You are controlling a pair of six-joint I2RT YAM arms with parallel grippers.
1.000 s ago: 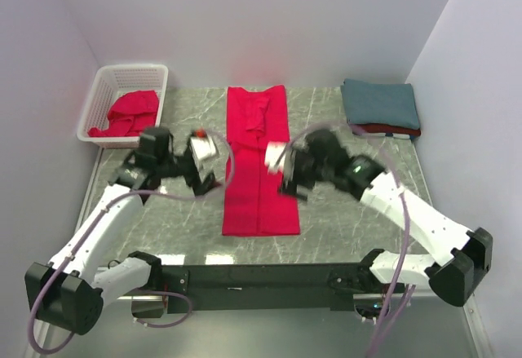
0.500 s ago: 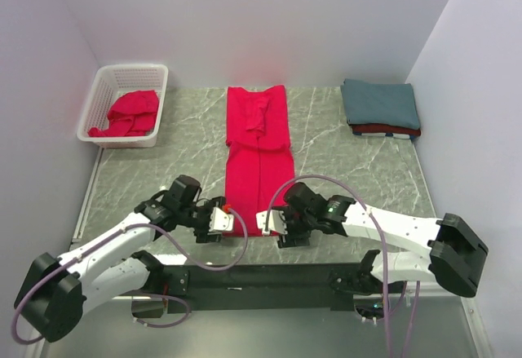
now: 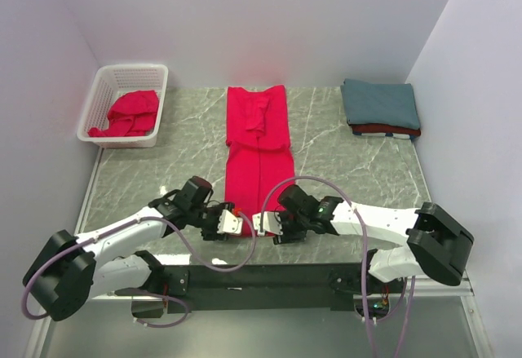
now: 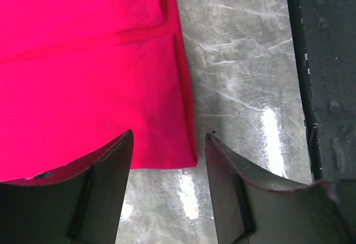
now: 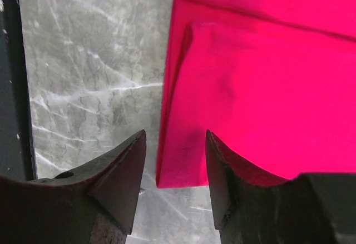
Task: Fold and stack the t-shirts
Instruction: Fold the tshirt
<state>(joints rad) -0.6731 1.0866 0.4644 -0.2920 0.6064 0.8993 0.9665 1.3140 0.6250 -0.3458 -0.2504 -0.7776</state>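
Whereas a second ago both arms stood beside the middle of the long red t-shirt [image 3: 258,158], the overhead view now has them pulled back to 6 o'clock. The left gripper [image 3: 236,224] and right gripper [image 3: 259,224] are crowded together at the shirt's near hem. My reading is that the lengthwise fold is done and the hem is about to be picked up for a crosswise fold toward 12 o'clock. The shirt lies as a narrow strip down the centre of the table [image 3: 342,179]. A crumpled red t-shirt [image 3: 130,112] waits in the basket [image 3: 96,97] at 10 o'clock. At 2 o'clock the teal t-shirt [image 3: 380,101] tops a darker red t-shirt [image 3: 390,130]. The grippers cover the hem itself, and most of the darker shirt is buried. A pale sliver under that stack is too small to name.

From the left wrist, the fingers [image 4: 100,194] stand apart around the hem's corner at 6 o'clock, gripping nothing. I cannot tell if they touch the cloth or hang above it.

From the right wrist, that claw is likewise spread, with the opposite corner between its tips. Folded edges show here, but how many layers lie beneath is hard to count, and the frame cuts the shirt off at 12 and 3 o'clock.
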